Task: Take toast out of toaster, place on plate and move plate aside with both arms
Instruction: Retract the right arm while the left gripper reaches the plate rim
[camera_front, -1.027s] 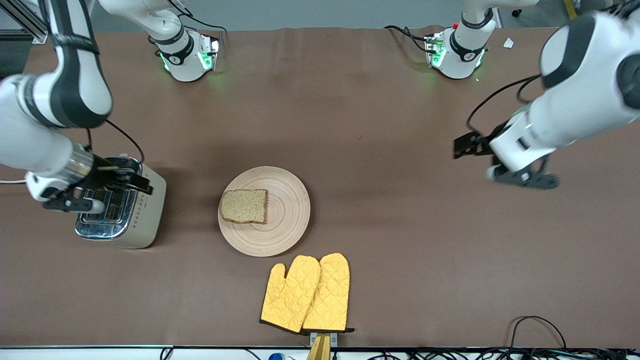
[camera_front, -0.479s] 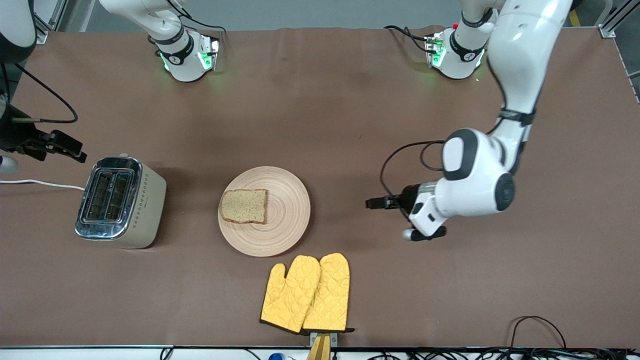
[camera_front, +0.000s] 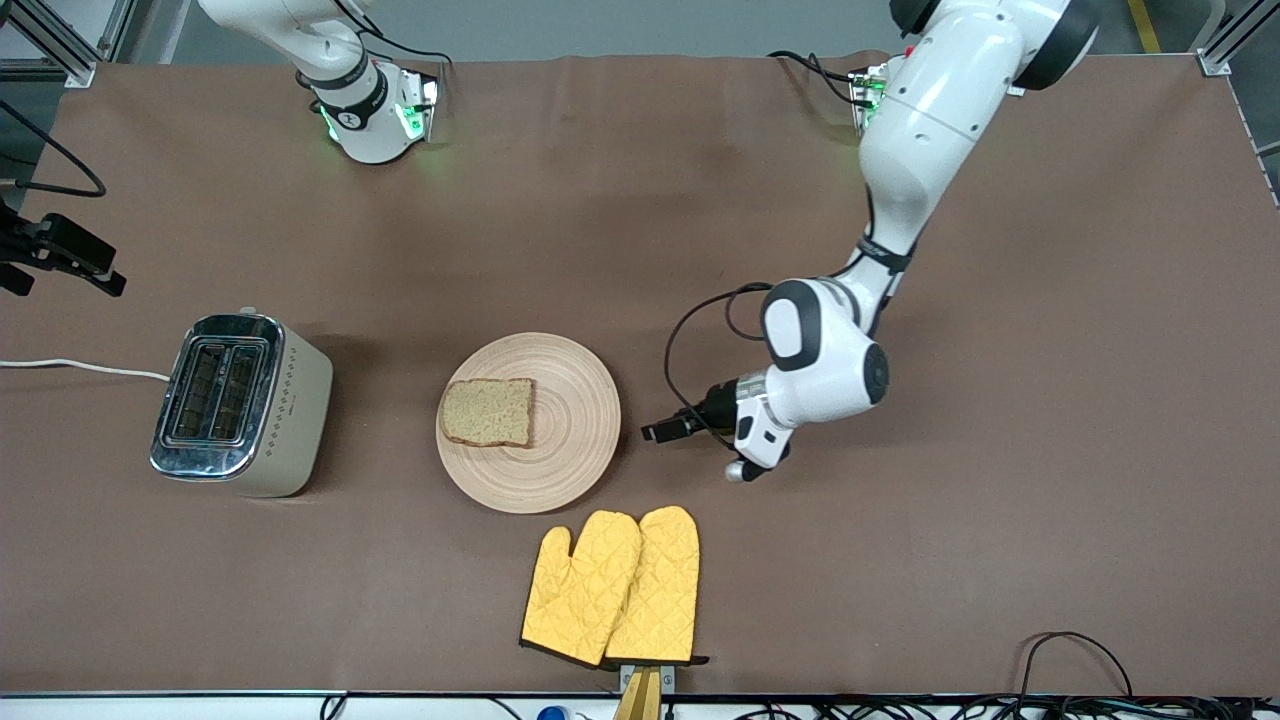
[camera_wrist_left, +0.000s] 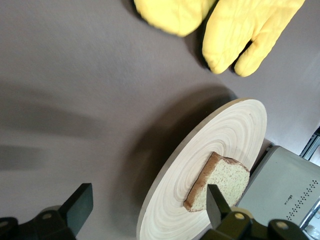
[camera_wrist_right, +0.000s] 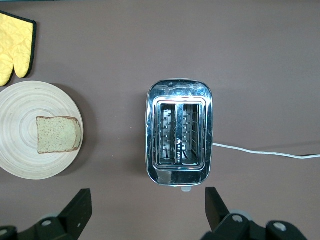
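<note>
The toast (camera_front: 487, 411) lies flat on the round wooden plate (camera_front: 572, 425) in the middle of the table, on the side toward the right arm's end. My left gripper (camera_front: 663, 431) is open and empty, low beside the plate's rim toward the left arm's end, fingers pointing at it. In the left wrist view the plate (camera_wrist_left: 227, 132) and toast (camera_wrist_left: 222, 179) lie just ahead of my open left gripper (camera_wrist_left: 147, 210). My right gripper (camera_front: 72, 260) is open and empty, high over the table beside the toaster; the right wrist view shows the plate (camera_wrist_right: 20, 107) and toast (camera_wrist_right: 58, 134).
A silver toaster (camera_front: 240, 402) with empty slots stands toward the right arm's end, its white cord (camera_front: 70, 366) running off the table. Two yellow oven mitts (camera_front: 615, 588) lie nearer to the front camera than the plate. The toaster (camera_wrist_right: 180, 131) sits below my right gripper (camera_wrist_right: 147, 207).
My left arm swung in from its end of the table and came down beside the plate. My right gripper rose from the toaster and drew back to the table's edge.
</note>
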